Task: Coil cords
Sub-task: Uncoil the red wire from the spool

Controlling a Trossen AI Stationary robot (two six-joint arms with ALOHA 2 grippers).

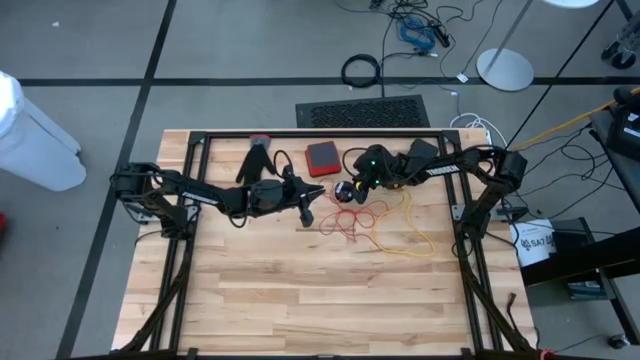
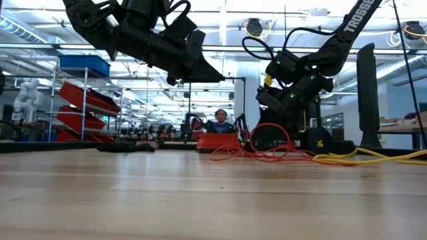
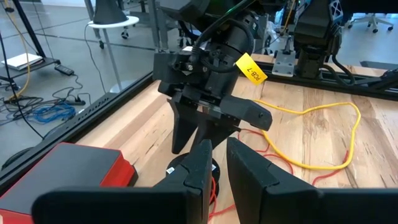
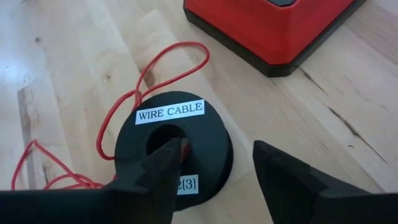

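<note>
We see right claw [image 4: 214, 177] open over black spool [image 4: 174, 149], red cord [image 1: 345, 222] at its 6 o'clock on worktop [image 1: 300, 290]; yellow cord [image 1: 410, 232] beside. Left claw [image 1: 306, 212] nearly closed, empty.

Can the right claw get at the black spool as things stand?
Probably yes. The right claw hangs open just over the spool, one finger at its centre hole; the red box sits clear of it, and the left claw is off to the side.

"WIRE CABLE" and "[3]" on black spool [image 4: 174, 149] — "TROSSEN" along robot arm [image 2: 357, 17]
</note>
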